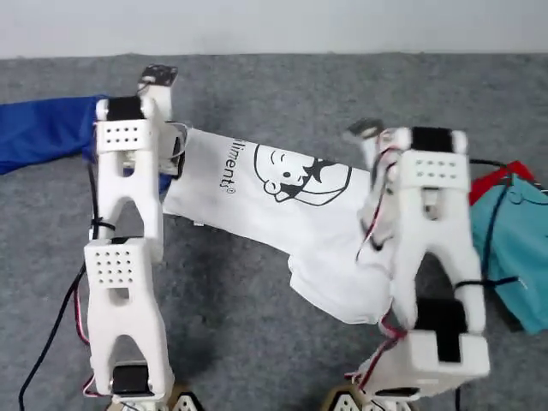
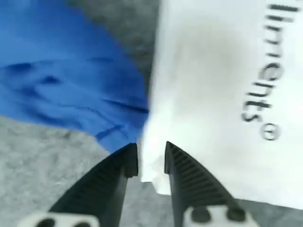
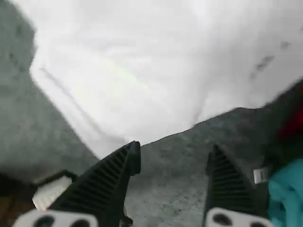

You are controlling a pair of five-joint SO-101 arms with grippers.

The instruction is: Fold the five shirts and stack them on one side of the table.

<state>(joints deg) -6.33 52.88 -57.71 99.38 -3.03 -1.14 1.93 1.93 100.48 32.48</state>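
**High view: white shirt spread between both arms**

The white shirt point(image 1: 274, 205) lies mostly flat mid-bench, print side up, on the grey bench point(image 1: 257, 342). A blue shirt point(image 1: 43, 128) sits at the far left, its edge touching the white one. A teal shirt point(image 1: 522, 248) and a red shirt point(image 1: 497, 180) lie at the right edge. The left end effector point(image 2: 150, 163) is slightly open above the white shirt's corner beside the blue cloth. The right end effector point(image 3: 175, 161) is released, jaws part open over bare bench just beside the white shirt's hem.
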